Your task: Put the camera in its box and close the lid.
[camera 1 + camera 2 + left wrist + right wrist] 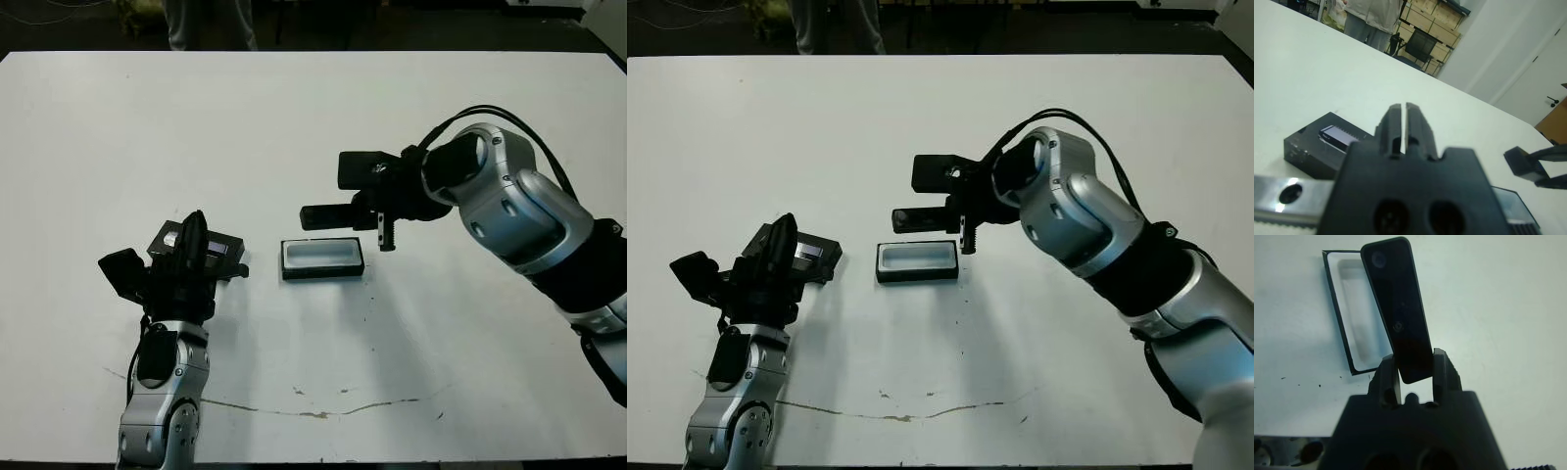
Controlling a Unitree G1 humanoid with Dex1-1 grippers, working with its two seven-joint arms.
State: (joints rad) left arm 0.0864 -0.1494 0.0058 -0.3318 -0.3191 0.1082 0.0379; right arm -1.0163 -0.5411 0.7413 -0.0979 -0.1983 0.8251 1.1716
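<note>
My right gripper (370,211) is shut on one end of the camera (328,215), a slim black bar held level just above the far edge of the box (322,258). The right wrist view shows the camera (1398,313) clamped between the two fingers, slanting over the white-lined box (1352,308). The box stands open at mid-table. To its left lies the lid (217,247), flat and black with a glossy strip (1334,137). My left gripper (195,227) stands over the lid's near side, shut with nothing between its fingers (1393,117).
A person (1371,19) stands beyond the table's far edge, with a chair and shelves behind. A thin dark crack line (313,411) runs along the table (313,117) near its front edge. Cables loop over my right arm (509,196).
</note>
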